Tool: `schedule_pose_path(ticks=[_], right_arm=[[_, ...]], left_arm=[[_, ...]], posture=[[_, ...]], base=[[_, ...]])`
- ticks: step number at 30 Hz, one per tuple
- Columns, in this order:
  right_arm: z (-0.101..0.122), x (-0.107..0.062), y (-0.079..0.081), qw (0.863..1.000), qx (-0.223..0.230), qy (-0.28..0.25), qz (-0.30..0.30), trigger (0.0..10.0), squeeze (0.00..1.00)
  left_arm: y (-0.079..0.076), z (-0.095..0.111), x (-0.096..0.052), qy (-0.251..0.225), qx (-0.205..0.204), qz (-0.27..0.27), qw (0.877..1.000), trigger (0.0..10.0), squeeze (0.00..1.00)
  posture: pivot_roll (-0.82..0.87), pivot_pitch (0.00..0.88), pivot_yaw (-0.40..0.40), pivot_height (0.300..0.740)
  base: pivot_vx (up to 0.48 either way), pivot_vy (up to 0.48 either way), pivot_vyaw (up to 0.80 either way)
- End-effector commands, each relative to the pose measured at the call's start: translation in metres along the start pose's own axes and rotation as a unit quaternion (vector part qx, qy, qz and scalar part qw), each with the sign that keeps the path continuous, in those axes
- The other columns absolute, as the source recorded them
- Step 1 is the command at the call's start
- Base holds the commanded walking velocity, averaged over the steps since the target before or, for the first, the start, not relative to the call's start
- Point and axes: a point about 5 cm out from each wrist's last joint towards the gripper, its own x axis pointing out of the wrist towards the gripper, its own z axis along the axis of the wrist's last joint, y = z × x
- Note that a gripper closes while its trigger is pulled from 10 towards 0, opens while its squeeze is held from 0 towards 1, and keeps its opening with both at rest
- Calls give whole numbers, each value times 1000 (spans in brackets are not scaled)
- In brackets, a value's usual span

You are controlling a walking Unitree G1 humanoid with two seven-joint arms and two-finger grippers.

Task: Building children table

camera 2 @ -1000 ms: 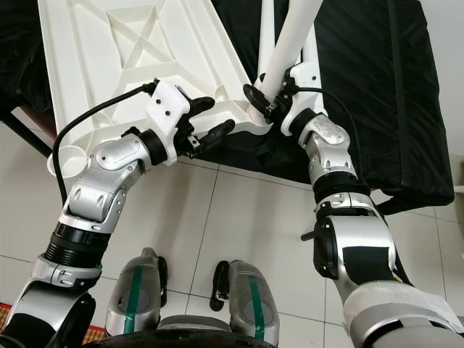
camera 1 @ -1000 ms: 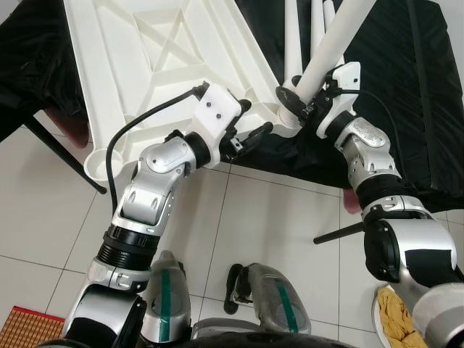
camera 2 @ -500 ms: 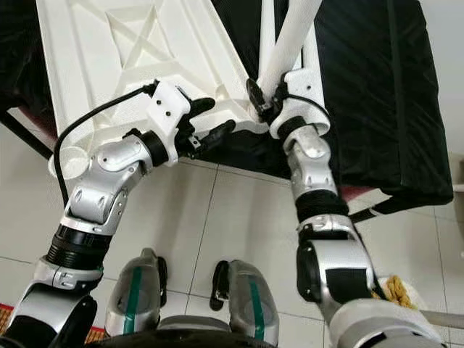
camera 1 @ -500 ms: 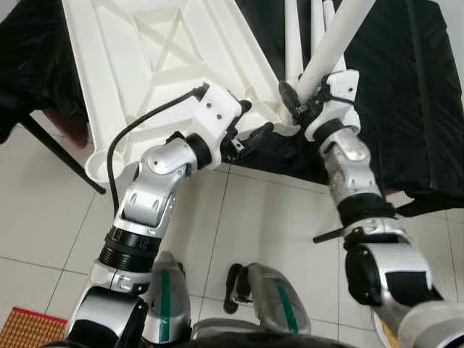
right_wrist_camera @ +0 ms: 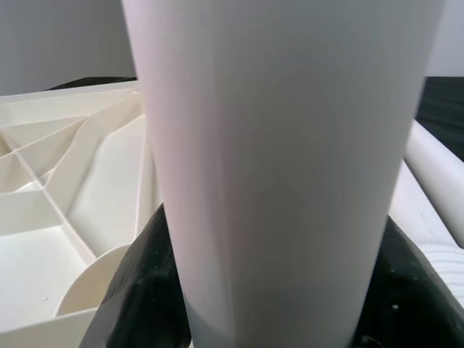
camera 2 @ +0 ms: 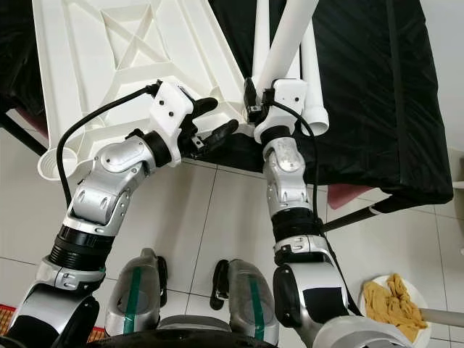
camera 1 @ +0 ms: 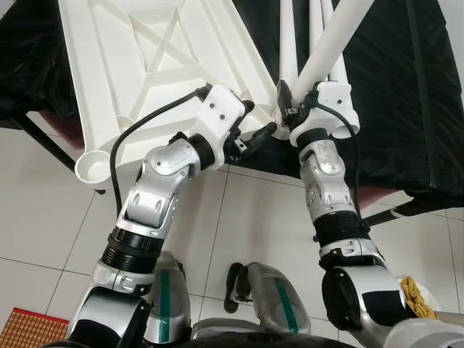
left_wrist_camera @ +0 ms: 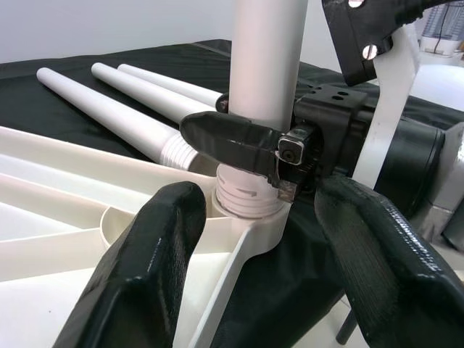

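A black cloth (camera 1: pixel 406 87) covers the counter from 11 to 2 o'clock, matte and creased, hanging over its near edge above pale floor tiles (camera 1: pixel 254 225). On it lies the tabletop (camera 1: pixel 130 65), an upturned white plastic slab, glossy, ribbed with crossing struts, with a round socket (camera 1: pixel 92 170) at its near corner at 9 o'clock. Spare legs (camera 2: pixel 313 80), smooth white tubes with threaded ends, lie side by side on the cloth at 1 o'clock. A leg (camera 1: pixel 330 43) stands tilted in the corner socket at 12 o'clock, its ribbed base seated there. The right gripper (camera 1: pixel 288 105), arm stretched straight forward, is clamped around that leg just above the socket. The left gripper (camera 1: pixel 255 123), elbow bent and wrist turned inward, hovers beside the same corner with fingers (left_wrist_camera: pixel 138 290) spread wide, holding nothing. A yellow rag (camera 2: pixel 391 303) on a plate sits at 5 o'clock, partly cut off.
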Motion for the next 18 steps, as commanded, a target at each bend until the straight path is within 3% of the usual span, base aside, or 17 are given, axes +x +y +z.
schedule_pose_path(ticks=[1, 7, 8, 9, 10, 18], right_arm=[[-9, -8, -10, 998, 20, 23, -49, 10000, 0], [-8, -11, -10, 998, 20, 25, -49, 10000, 0], [-8, -11, -12, 998, 19, 24, -48, 10000, 129], [-8, -11, -12, 998, 19, 24, -48, 10000, 129], [-4, -11, -13, 998, 32, 15, -45, 10000, 1000], [-2, -11, -12, 998, 33, 12, -46, 10000, 1000]], left_arm=[[-1, -3, 1, 3, -10, 25, 1000, 10000, 0], [2, -1, -1, -2, -18, 39, 999, 10000, 0], [3, -1, -1, -1, -18, 41, 999, 10000, 0], [3, -1, -1, -1, -18, 41, 999, 10000, 0], [4, -2, -2, 0, -16, 43, 999, 10000, 0], [5, -2, -3, 3, -16, 50, 999, 10000, 0]], posture=[[51, 76, -68, 740], [52, 74, -69, 740], [52, 74, -69, 740], [52, 74, -69, 740], [58, 65, -75, 740], [64, 57, -82, 740]], base=[[0, 0, 0], [0, 0, 0], [0, 0, 0], [0, 0, 0], [0, 0, 0], [0, 0, 0]])
